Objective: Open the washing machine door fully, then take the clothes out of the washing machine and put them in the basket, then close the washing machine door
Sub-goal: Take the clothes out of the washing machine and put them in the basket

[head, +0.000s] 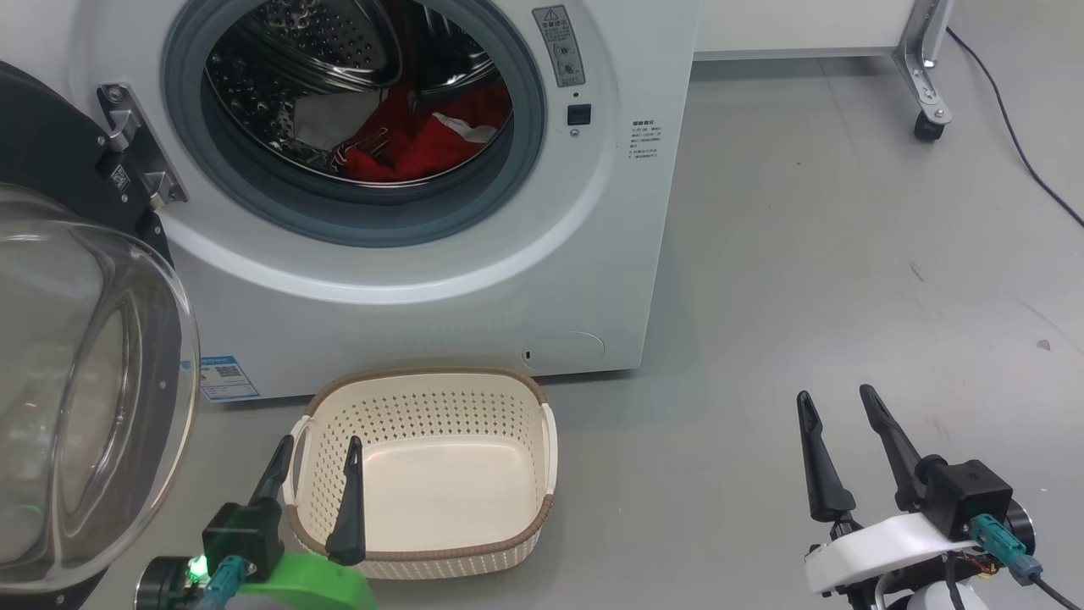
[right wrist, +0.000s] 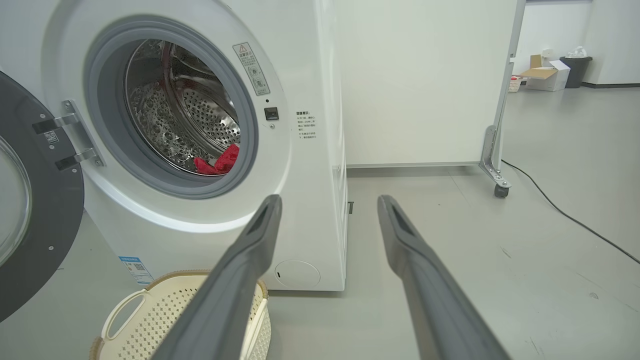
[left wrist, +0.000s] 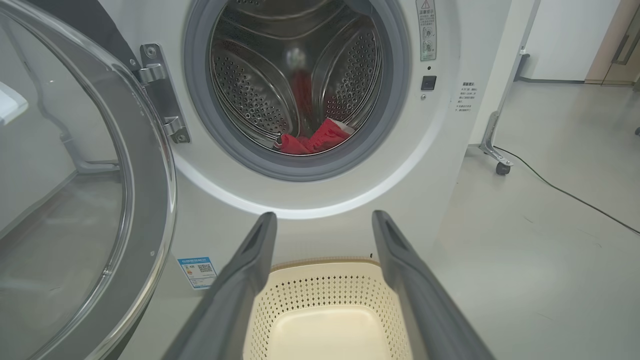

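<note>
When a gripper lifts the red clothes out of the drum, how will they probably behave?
The clothes lie crumpled in folds, so they are probably floppy and will hang from a pinch. They look like thin fabric, likely light. A trailing part may catch on the grey rubber ring on the way out.

A white board (right wrist: pixel 425 85) is held up on a wheeled leg (right wrist: pixel 490 155). A black cable (right wrist: pixel 565 215) is laid across the grey floor (right wrist: pixel 500 260).

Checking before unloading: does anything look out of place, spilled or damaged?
Nothing stands out. The door is open, the clothes lie in the drum, and the basket stands upright and empty before the washer.
</note>
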You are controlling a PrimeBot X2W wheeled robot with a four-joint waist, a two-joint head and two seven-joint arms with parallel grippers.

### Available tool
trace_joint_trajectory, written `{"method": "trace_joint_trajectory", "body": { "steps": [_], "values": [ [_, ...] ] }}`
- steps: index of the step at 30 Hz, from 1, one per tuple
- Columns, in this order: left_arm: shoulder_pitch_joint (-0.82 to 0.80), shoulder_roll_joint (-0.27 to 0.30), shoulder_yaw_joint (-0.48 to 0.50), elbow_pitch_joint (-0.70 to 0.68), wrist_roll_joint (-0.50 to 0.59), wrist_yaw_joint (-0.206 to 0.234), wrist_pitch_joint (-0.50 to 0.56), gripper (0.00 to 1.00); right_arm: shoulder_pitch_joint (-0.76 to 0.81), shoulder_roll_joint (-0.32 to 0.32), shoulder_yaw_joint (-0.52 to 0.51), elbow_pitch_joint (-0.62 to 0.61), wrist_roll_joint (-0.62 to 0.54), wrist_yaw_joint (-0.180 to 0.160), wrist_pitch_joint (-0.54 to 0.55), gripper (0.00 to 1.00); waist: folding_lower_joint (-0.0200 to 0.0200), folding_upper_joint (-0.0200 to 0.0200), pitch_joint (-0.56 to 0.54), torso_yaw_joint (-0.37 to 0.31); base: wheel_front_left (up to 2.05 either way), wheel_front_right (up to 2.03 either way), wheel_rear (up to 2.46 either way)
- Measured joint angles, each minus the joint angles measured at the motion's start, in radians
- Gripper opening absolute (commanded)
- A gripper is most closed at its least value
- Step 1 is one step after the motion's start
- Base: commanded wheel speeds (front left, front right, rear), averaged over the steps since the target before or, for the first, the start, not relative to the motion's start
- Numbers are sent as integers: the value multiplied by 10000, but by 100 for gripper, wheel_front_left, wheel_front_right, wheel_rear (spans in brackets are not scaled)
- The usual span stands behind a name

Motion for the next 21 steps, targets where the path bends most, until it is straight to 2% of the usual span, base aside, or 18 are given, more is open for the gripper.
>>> {"method": "trace_joint_trajectory", "body": {
  "steps": [21],
  "values": [
    [71, 0, -105, -29, 88, 8, 81, 100, 15, 0, 98, 13, 2, -2, 0, 100, 0, 0, 38, 78, 92, -92, 0]
  ]
}}
